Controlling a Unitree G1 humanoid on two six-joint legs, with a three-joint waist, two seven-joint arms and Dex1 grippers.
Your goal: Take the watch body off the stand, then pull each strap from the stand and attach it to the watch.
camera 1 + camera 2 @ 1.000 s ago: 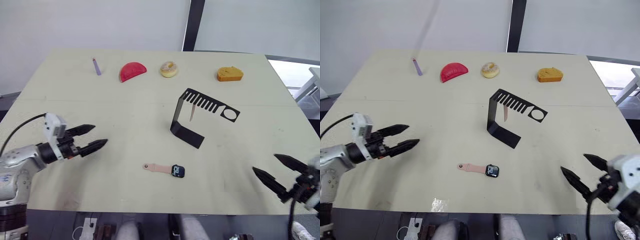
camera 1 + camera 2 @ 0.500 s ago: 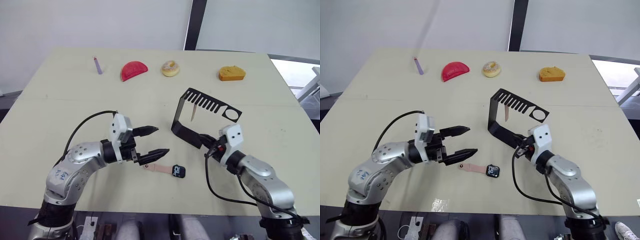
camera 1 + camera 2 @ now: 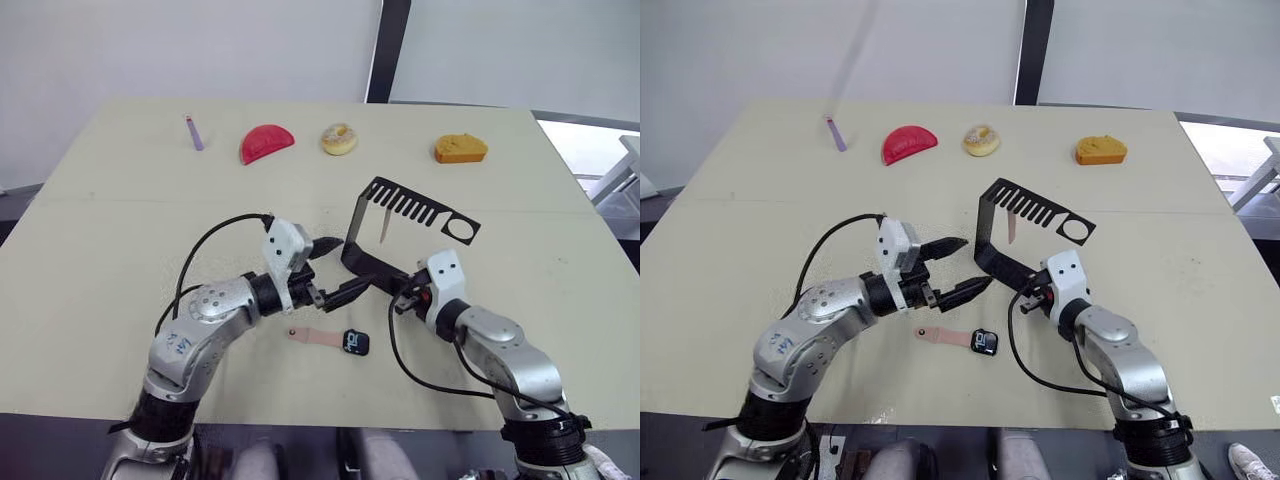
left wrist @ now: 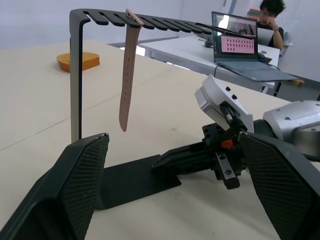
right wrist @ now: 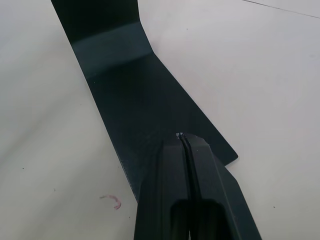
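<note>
Now my right gripper (image 5: 184, 136), fingers pressed together, rests on the stand's (image 3: 362, 228) flat foot, pinning it. My left gripper (image 3: 345, 270) hangs wide open near the upright. The watch body (image 3: 355, 342), one strap (image 3: 314, 336) attached, lies toward the worktop's near edge. Next comes pulling the second strap (image 4: 126, 70) from the comb.

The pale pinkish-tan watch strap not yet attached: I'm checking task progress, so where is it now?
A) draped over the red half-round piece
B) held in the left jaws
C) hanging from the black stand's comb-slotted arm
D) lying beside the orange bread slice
C: the pale pinkish-tan watch strap hangs from a slot in the comb arm of the black bent-sheet stand, its lower end free above the table.
</note>
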